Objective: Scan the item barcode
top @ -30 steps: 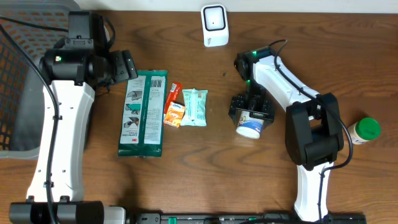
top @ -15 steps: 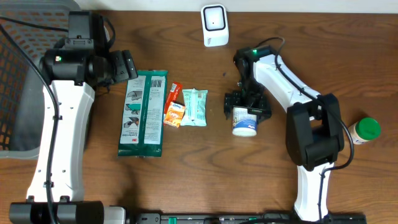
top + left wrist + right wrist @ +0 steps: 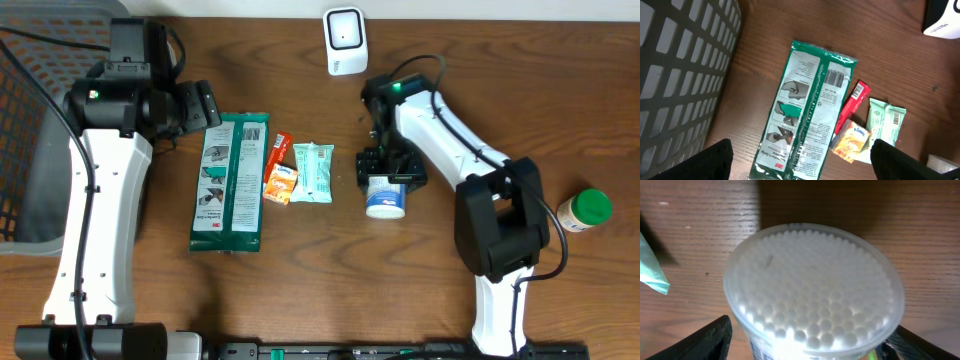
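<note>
Overall: one swab tub (image 3: 385, 199), one scanner (image 3: 345, 40), one bottle (image 3: 583, 210), four packets (image 3: 229, 182).

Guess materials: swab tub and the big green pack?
The swab tub looks like clear glossy plastic: cotton tips show through it. The green pack looks like shiny printed plastic film, going by its sheen and crinkled seams.

packets (image 3: 312, 172) near tub (image 3: 386, 204) (left), open table (image 3: 430, 262) right

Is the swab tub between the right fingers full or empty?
Full. In the right wrist view the cotton swab tub shows white swab tips packed tight across its whole round face, with no gaps.
</note>
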Tool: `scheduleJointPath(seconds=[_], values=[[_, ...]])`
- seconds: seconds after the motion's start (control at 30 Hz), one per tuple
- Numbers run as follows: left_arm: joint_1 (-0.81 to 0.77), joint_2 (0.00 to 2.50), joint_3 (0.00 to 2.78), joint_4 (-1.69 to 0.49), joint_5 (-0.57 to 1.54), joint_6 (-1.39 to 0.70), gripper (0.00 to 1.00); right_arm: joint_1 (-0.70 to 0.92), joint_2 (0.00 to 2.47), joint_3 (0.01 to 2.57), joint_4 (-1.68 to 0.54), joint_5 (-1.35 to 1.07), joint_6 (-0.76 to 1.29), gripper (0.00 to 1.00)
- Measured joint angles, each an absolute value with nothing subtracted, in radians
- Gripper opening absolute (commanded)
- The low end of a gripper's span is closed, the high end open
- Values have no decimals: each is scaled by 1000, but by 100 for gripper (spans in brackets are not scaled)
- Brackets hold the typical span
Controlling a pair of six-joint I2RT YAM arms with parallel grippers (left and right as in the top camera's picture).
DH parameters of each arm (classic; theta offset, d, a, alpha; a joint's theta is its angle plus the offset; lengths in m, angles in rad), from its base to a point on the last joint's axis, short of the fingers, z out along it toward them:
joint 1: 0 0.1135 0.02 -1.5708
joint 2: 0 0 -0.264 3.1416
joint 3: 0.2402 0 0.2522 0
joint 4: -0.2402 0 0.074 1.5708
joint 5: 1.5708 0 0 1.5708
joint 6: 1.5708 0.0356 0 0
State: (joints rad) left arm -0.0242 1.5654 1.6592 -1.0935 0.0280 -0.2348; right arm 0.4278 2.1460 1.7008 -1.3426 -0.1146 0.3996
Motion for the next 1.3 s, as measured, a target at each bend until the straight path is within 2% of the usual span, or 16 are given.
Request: scheduleJointPath(seconds=[0.63,1.3], values=[[-24,1565,1659,-1093,28,-235,88,455,2146,1701,-1369,-25,437,79],[-24,1565,1659,-1093,28,-235,88,459,2123,1697,-1351,-19,437,81]])
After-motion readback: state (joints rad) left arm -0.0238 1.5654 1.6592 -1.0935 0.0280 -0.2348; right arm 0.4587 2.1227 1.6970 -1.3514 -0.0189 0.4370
